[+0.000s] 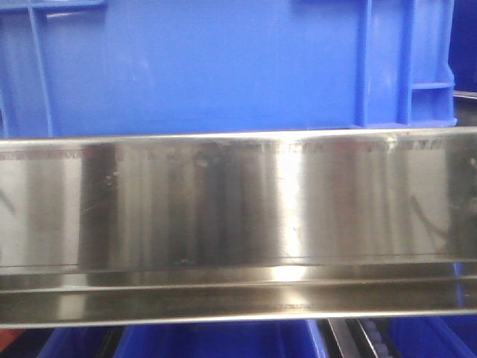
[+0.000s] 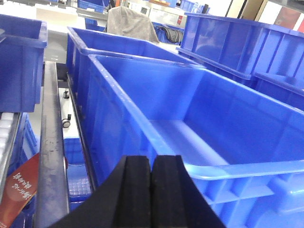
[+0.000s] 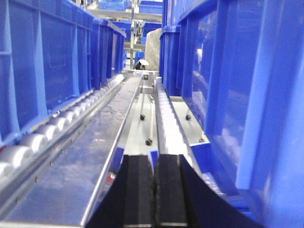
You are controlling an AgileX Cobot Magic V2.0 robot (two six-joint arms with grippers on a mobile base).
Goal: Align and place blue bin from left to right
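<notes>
The blue bin (image 1: pixel 209 63) fills the top of the front view, its glossy side wall behind a steel rail, with raised ribs near its right corner. In the left wrist view the same kind of open blue bin (image 2: pixel 190 123) lies empty ahead of my left gripper (image 2: pixel 151 190), whose black pads are pressed together with nothing between them, just short of the bin's near corner rim. My right gripper (image 3: pixel 153 190) is also shut and empty, hovering over a steel channel between rows of crates.
A shiny steel rail (image 1: pixel 238 224) spans the front view. More blue crates (image 2: pixel 247 42) stand right and behind. A roller conveyor (image 3: pixel 57 128) and steel track (image 3: pixel 142 109) run away between tall blue crate walls (image 3: pixel 237 85). A grey cloth-covered object (image 2: pixel 130 23) sits far back.
</notes>
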